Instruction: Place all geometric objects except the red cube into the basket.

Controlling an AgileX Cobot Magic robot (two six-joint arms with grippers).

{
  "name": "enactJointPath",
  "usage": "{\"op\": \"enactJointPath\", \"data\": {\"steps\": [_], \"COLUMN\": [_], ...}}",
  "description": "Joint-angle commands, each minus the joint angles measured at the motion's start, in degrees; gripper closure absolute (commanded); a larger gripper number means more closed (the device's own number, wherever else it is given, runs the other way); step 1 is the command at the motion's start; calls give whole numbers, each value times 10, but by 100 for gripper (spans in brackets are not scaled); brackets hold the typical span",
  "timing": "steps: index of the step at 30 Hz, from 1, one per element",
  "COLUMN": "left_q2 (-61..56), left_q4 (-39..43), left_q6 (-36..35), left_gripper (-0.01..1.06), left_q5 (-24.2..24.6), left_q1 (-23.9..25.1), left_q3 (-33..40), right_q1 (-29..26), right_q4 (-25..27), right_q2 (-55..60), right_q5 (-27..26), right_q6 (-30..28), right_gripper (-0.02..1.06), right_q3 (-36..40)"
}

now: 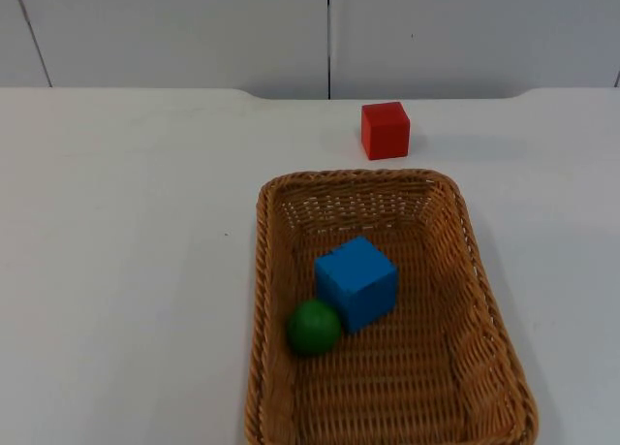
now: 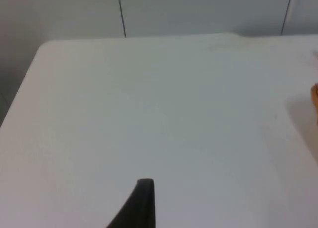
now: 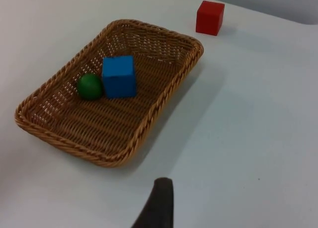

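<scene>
A brown wicker basket (image 1: pixel 407 367) stands on the white table, front and slightly right of centre. Inside it a blue cube (image 1: pixel 356 282) and a green ball (image 1: pixel 313 327) rest against each other. The red cube (image 1: pixel 386 130) sits on the table just behind the basket's far rim. The right wrist view takes in the basket (image 3: pixel 114 118), blue cube (image 3: pixel 119 76), green ball (image 3: pixel 90 86) and red cube (image 3: pixel 209 18); my right gripper (image 3: pixel 159 203) hangs over bare table, well clear of the basket. My left gripper (image 2: pixel 141 203) waits above bare table left of the basket.
The grey partition wall (image 1: pixel 329 33) closes off the far side of the table. A sliver of the basket's rim (image 2: pixel 315 96) shows in the left wrist view. White table surface stretches to the left of the basket.
</scene>
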Motion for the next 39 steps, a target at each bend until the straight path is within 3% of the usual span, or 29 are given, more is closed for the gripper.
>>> {"op": "enactJointPath", "data": {"steps": [1, 29, 35, 39], "left_q2": [-2, -2, -2, -2], "left_q4": [10, 10, 10, 10], "left_q6": [-5, -5, -5, -5], "left_gripper": [6, 6, 6, 6], "left_q5": [22, 22, 22, 22], "left_q1": [3, 3, 3, 3], "left_q3": [12, 12, 12, 12], "right_q1": [1, 1, 1, 1], "right_q4": [0, 0, 43, 45], "right_q2": [-2, -2, -2, -2], "right_q5": [-8, -8, -10, -10], "right_q6": [0, -1, -61, -63], "right_gripper": [26, 26, 26, 26], "right_q3": [1, 1, 1, 1]}}
